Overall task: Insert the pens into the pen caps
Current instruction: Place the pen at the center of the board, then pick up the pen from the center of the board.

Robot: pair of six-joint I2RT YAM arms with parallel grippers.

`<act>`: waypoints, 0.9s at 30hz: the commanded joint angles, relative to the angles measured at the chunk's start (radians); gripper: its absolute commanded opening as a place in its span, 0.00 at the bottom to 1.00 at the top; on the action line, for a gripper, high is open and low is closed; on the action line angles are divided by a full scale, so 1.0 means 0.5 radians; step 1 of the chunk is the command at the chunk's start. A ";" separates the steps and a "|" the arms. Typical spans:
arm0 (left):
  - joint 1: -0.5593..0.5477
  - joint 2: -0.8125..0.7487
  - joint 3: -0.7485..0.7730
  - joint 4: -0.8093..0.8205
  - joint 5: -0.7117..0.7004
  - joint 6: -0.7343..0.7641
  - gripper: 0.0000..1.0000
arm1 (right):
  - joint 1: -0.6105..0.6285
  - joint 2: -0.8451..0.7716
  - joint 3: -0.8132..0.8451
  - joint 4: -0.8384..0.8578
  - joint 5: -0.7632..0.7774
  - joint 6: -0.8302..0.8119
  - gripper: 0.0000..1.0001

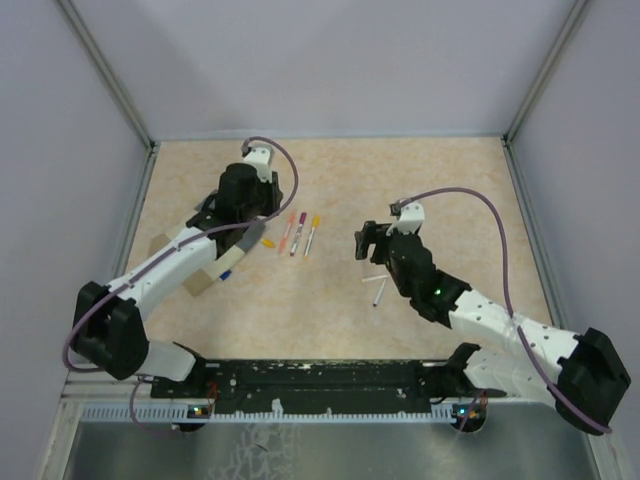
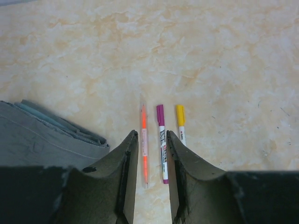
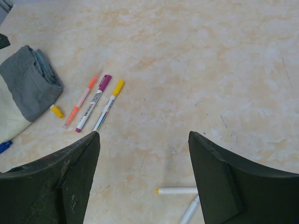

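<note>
Three capped pens (image 1: 301, 234) lie side by side on the surface (image 1: 450, 180). Two bare pens (image 3: 177, 190) lie near the right end effector (image 3: 144, 137), which is wide and empty. Left end effector (image 2: 152, 134) is narrow and empty. Suggest gripping a barrel mid-length, square to the jaws, then the yellow cap (image 3: 56, 111).

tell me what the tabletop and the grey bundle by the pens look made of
Tabletop: looks like marbled beige laminate or stone-look sheet, matte, judging by the veined pattern. Grey bundle: seems soft cloth or felt, given its folded layers and rounded edge.
</note>
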State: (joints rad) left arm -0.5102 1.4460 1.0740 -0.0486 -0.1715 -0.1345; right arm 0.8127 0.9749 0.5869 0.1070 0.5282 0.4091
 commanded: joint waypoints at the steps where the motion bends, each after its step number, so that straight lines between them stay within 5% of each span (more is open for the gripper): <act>1: 0.028 -0.205 -0.103 -0.010 0.052 -0.057 0.36 | -0.027 0.098 0.045 0.363 0.076 -0.212 0.76; 12: 0.045 -0.545 -0.320 0.148 0.169 -0.281 0.46 | -0.027 0.146 0.189 0.525 0.005 -0.186 0.77; 18: 0.050 -0.655 -0.327 0.215 0.181 -0.448 0.72 | -0.027 0.075 0.323 0.604 -0.113 -0.194 0.78; 21: 0.055 -0.700 -0.324 0.231 0.169 -0.547 0.97 | -0.027 0.066 0.391 0.674 -0.189 -0.150 0.78; 27: 0.095 -0.708 -0.237 0.134 0.188 -0.837 1.00 | 0.060 0.118 0.504 0.974 -0.251 -0.038 0.78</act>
State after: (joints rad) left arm -0.4816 1.1004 0.9173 0.0299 -0.0956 -0.4278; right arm 0.8116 1.0344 0.7544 0.4141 0.4164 0.3527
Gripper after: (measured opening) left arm 0.998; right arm 0.781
